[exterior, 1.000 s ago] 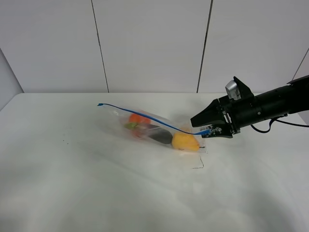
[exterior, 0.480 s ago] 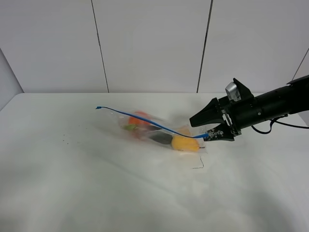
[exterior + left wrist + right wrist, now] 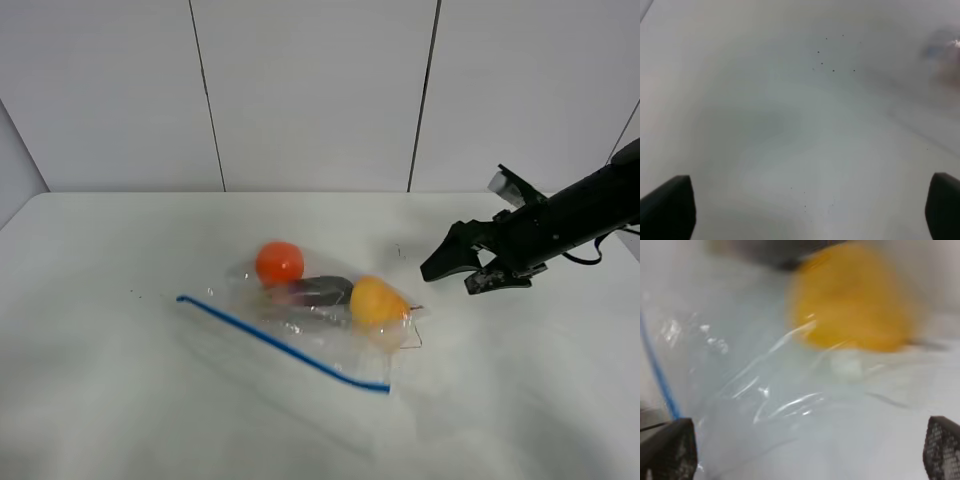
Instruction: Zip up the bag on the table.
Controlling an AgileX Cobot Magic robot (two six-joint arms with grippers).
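The clear plastic bag (image 3: pixel 310 310) is on the white table (image 3: pixel 120 400), its near side still dropping through the air. Its blue zipper strip (image 3: pixel 285 345) runs along the near edge. Orange (image 3: pixel 279 262), dark purple (image 3: pixel 322 291) and yellow (image 3: pixel 374 300) toys show through it. My right gripper (image 3: pixel 448 279) is open and empty, hovering just right of the bag and apart from it. The right wrist view shows the bag's crinkled plastic (image 3: pixel 765 390), the yellow toy (image 3: pixel 855 305) and a bit of blue strip (image 3: pixel 660 375) between wide-open fingertips (image 3: pixel 665 450). My left gripper (image 3: pixel 805 210) is open over bare table; it is outside the exterior view.
White wall panels (image 3: pixel 310 90) stand behind the table's far edge. A small dark mark (image 3: pixel 412 340) is on the table by the bag's right corner. A few dark specks (image 3: pixel 832 55) dot the table in the left wrist view.
My right gripper let go of the zipper strip's end and drew back to the right. The bag is dropping, and the blue strip has swung to its near side.
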